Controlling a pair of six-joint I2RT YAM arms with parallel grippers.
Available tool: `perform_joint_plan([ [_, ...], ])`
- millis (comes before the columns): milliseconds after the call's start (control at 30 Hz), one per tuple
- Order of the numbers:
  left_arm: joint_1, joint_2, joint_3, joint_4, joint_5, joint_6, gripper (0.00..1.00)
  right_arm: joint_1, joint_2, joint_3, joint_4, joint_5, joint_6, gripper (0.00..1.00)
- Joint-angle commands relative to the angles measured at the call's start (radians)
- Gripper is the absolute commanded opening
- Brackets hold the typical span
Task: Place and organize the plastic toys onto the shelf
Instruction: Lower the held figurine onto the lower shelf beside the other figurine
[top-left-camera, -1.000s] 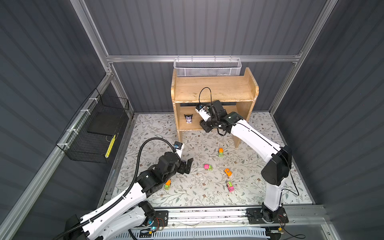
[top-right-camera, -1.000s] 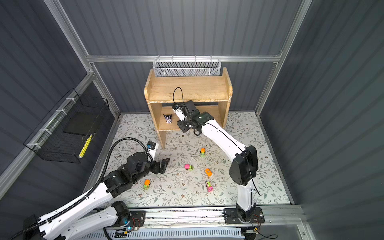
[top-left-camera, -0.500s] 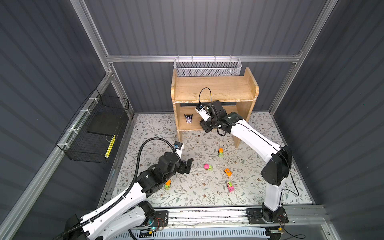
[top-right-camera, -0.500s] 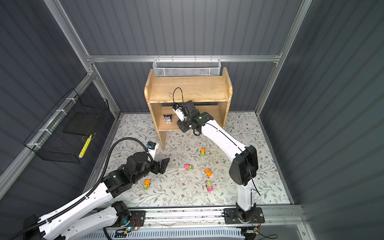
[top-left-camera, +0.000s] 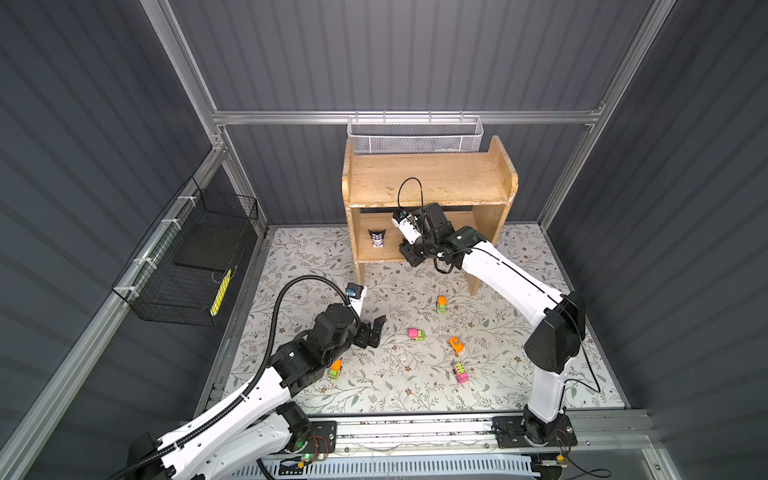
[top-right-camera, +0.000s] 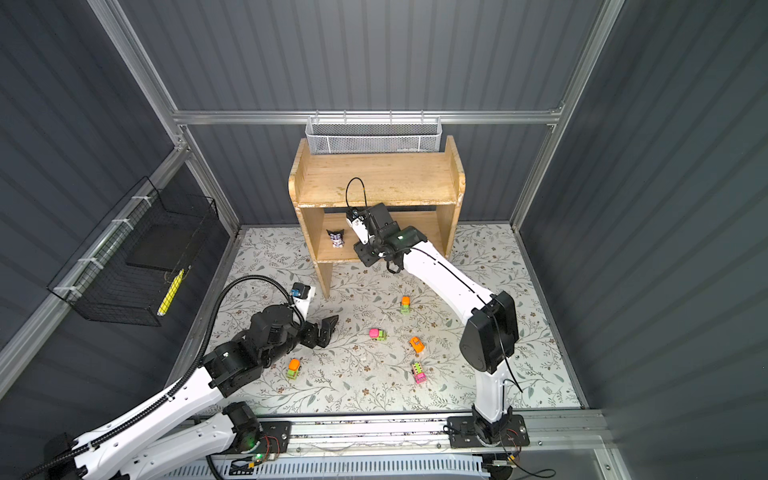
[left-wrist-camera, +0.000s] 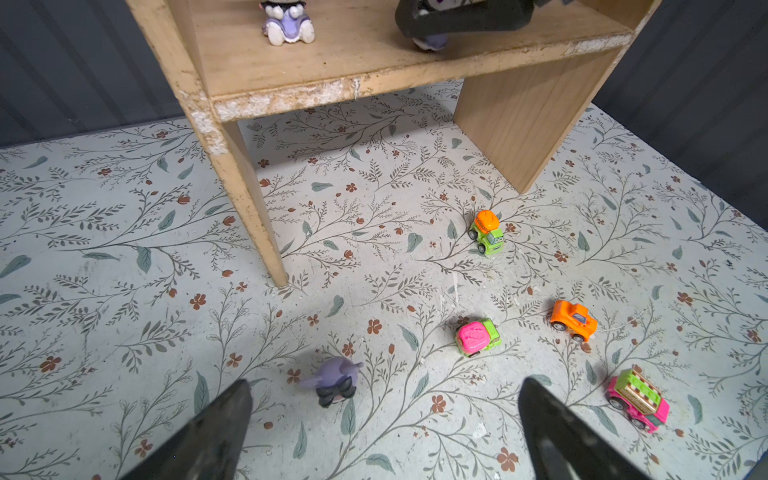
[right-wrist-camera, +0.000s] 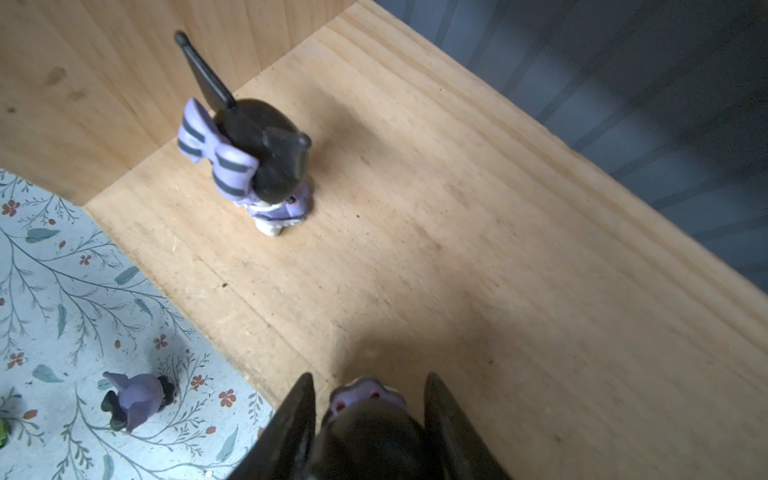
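Observation:
The wooden shelf (top-left-camera: 432, 183) (top-right-camera: 374, 178) stands at the back. On its lower tier stands a black-and-lilac figurine (top-left-camera: 377, 239) (right-wrist-camera: 257, 166). To its right, near the tier's front edge, my right gripper (right-wrist-camera: 369, 378) (top-left-camera: 413, 253) is opening around a second figurine (right-wrist-camera: 361, 395), whose lilac base touches the board. My left gripper (left-wrist-camera: 384, 386) (top-left-camera: 376, 332) hovers open over the floor. A third figurine (left-wrist-camera: 332, 382) lies on its side just ahead of its fingers. Several neon cars lie on the floor, among them a pink one (top-left-camera: 415, 334), an orange one (top-left-camera: 456, 344) and an orange-green one (top-left-camera: 335, 369).
A white mesh basket (top-left-camera: 415, 135) hangs behind the shelf top. A black wire basket (top-left-camera: 187, 266) is fixed to the left wall. The shelf's left leg (left-wrist-camera: 253, 216) stands on the floral mat beyond the left gripper. Dark walls close in both sides.

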Motion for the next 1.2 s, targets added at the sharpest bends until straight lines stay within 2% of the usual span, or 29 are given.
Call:
perform_joint_plan([
  [0, -0.001, -0.017, 0.030, -0.025, 0.005, 0.010, 1.00, -0.018, 0.001, -0.026, -0.010, 0.016, 0.021, 0.45],
  [100, -0.001, -0.017, 0.030, -0.025, 0.007, 0.010, 1.00, -0.019, 0.001, -0.027, -0.009, 0.019, 0.020, 0.45],
  [233, -0.001, -0.016, 0.032, -0.025, 0.008, 0.011, 1.00, -0.019, 0.001, -0.025, -0.004, 0.024, 0.023, 0.49],
  [467, -0.002, -0.014, 0.032, -0.025, 0.007, 0.011, 1.00, -0.019, 0.008, -0.017, -0.002, 0.041, 0.024, 0.44],
  [633, -0.002, -0.012, 0.030, -0.025, 0.007, 0.012, 1.00, -0.016, 0.009, -0.004, -0.011, 0.051, 0.022, 0.46],
  [800, -0.001, -0.017, 0.027, -0.023, 0.007, 0.011, 1.00, -0.012, 0.028, 0.024, -0.037, 0.068, 0.003, 0.43],
  [1167, -0.001, -0.034, 0.021, -0.025, 0.013, 0.007, 1.00, 0.040, 0.089, 0.092, -0.109, 0.143, -0.066, 0.44],
])
